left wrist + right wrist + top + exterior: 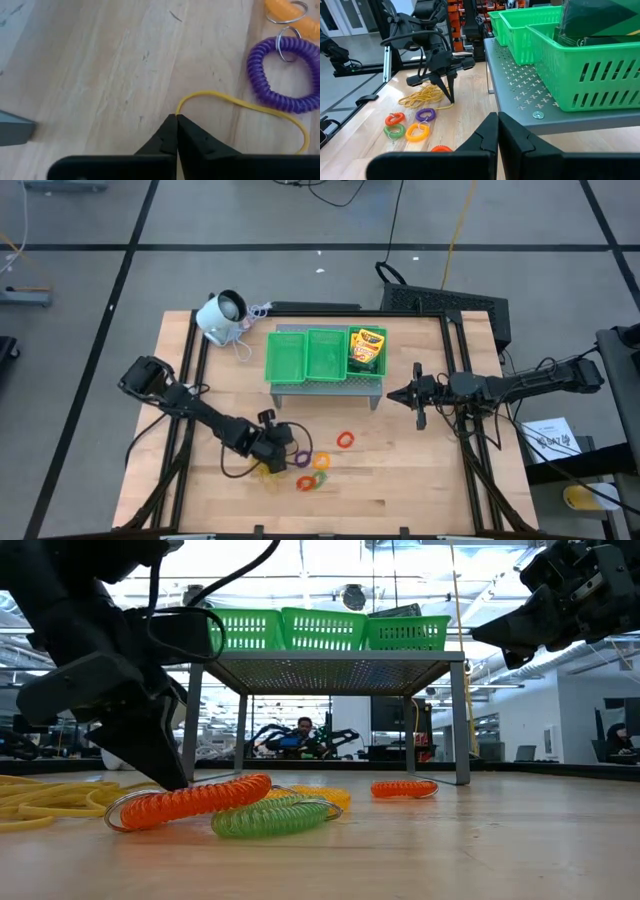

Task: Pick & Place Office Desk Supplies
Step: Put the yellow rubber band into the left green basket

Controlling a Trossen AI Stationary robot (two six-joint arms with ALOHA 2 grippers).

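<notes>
**Left tool down on the rubber bands, right one parked by the tray**

So the left tool (176, 120) is low on the tabletop (420, 470) with its 2 fingers pressed together, right at the tip of a yellow rubber band loop (240, 102). It looks pinched on that loop, though the contact spot is tiny. The rest of the rubber band tangle (424, 95) lies on the wood directly under and beside that tool. Just beside it sits a purple coil ring (285, 75), with an orange coil ring (287, 10) touching its far edge. Green (270, 818) and red-orange (190, 802) coil rings lie next to each other up front in the low view, and 1 more red one (346, 440) is off on its own, nearer the stand.

Crayon boxes (367, 350) are in the right-hand compartment of the green 3-part tray (305, 355), which is up on a grey perforated stand (520, 95). Can't read the box lettering.

Right tool (392, 394) hovers just right of the stand, fingers closed on nothing.
</notes>
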